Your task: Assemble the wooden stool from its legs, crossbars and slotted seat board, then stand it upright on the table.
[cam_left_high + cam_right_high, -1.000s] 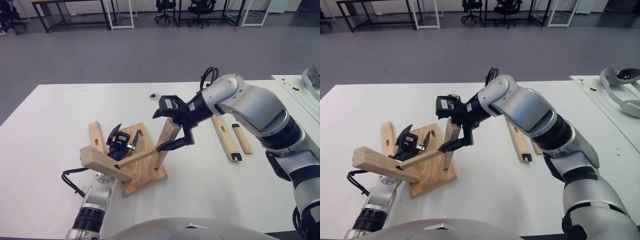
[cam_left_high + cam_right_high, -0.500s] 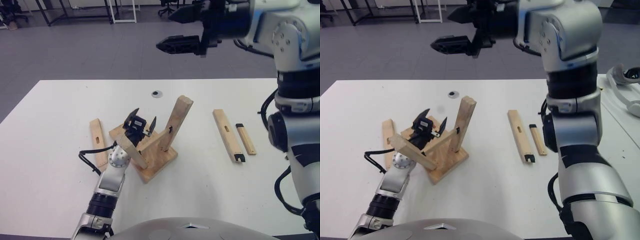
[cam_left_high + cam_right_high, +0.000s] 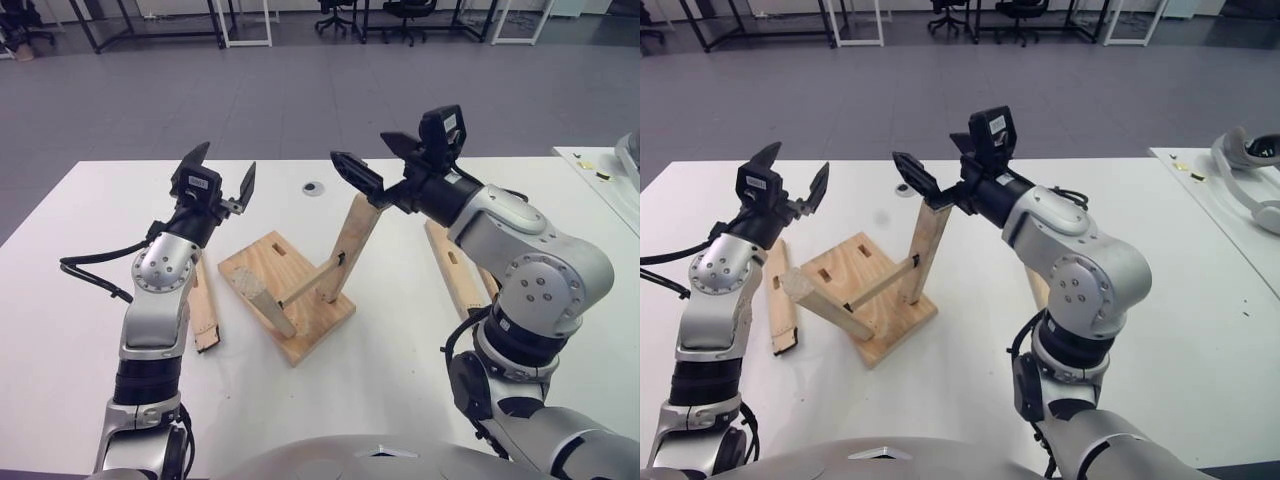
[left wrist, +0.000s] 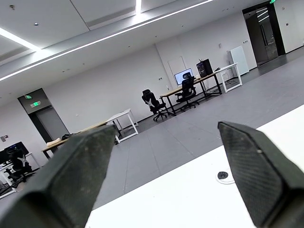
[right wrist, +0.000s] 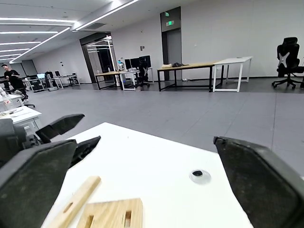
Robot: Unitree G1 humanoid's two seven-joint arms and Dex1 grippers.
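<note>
1. I am seeing the left gripper (image 3: 225, 160) hanging above the table (image 3: 90, 260), over its left half and toward the far edge. Its fingers are spread wide and carrying nothing.
2. The right gripper (image 3: 357, 144) is hovering just above the top end of the standing leg (image 3: 352, 238), with its fingers likewise parted around nothing. I cannot tell whether its lower finger is touching the wood.
3. The slotted seat board (image 3: 268, 262) is lying flat about midway between the far and near edges, a little left of centre. One corner is pointing at the near edge, and the board is sitting well in from every edge.
4. The standing leg is rising from the board's right side and leaning toward the far right corner. A crossbar (image 3: 308, 286) is running down from it to a second leg (image 3: 262, 303), which is tilting across the board's left corner. I cannot tell whether that leg is seated in a slot.
5. A loose leg (image 3: 205, 315) is lying flat just beside the board's left side, under my left arm. A broad strip of tabletop is showing between it and the left edge.
6. A spare leg (image 3: 458, 285) is lying on the right, well apart from the board and partly hidden behind my right arm.
7. A small pale disc with a black spot (image 3: 314, 188) is sitting near the far edge, between the two grippers.
</note>
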